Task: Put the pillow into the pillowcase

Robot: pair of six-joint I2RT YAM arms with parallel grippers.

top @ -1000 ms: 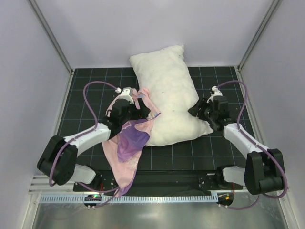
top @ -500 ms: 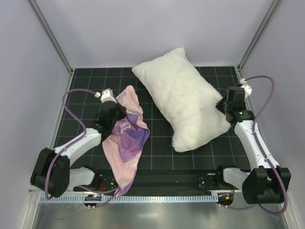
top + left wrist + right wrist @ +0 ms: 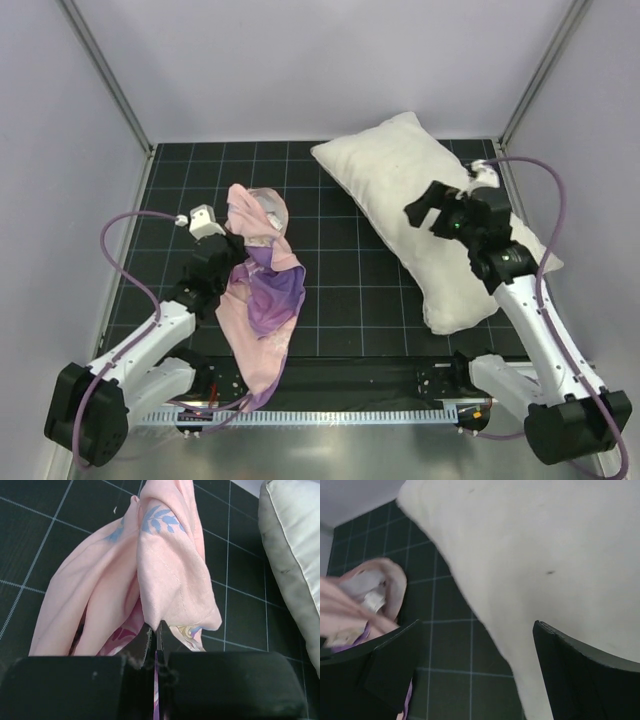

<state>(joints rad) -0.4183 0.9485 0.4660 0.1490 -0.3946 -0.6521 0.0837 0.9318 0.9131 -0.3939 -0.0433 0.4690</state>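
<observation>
- Left wrist view gives me what the overhead cannot: my left hand (image 3: 156,642) is clamped shut on a fold of the pillowcase (image 3: 170,570), its pale pink inside showing.
- Top external view places the pillowcase bunched on the left half of the counter (image 3: 340,300), one end trailing over the near edge. The pillow (image 3: 400,180) lies diagonally by the far right corner, well apart from it.
- My right hand (image 3: 432,212) is spread wide over the pillow, holding nothing, its arm reaching forward.
</observation>
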